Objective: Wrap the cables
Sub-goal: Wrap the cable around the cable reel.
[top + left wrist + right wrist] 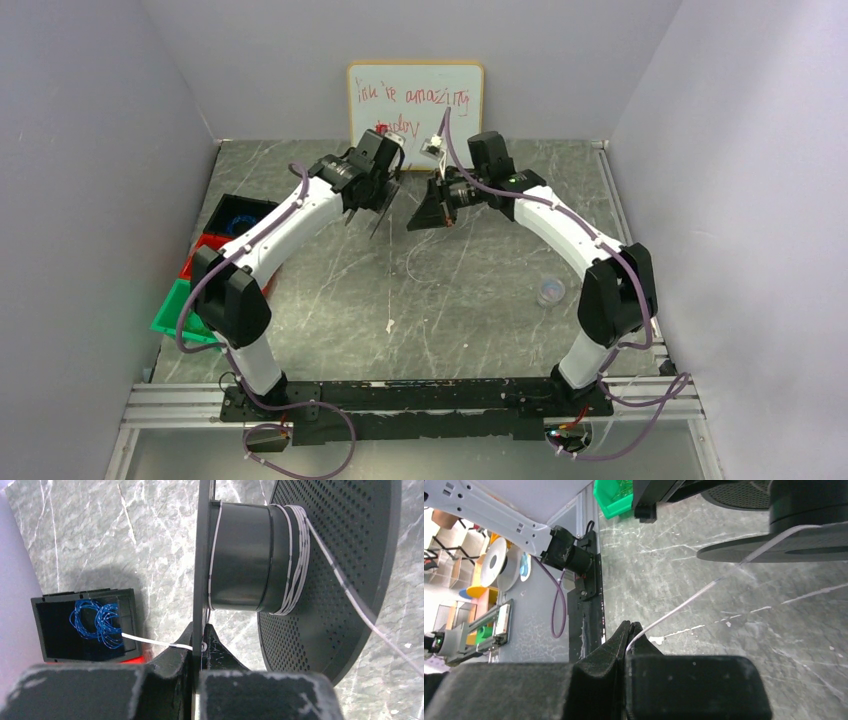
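Note:
My left gripper is shut on the thin left flange of the black spool and holds it above the table. The white cable lies in several turns round the spool's core next to the perforated flange, and one end sticks out through the held flange. From the core the cable runs to my right gripper, which is shut on it. In the top view the left gripper and the right gripper are close together at the back middle. A slack length of cable hangs to the table.
A black bin with blue wire coils, a red bin and a green bin stand at the left. A whiteboard leans on the back wall. A small clear round object lies at the right.

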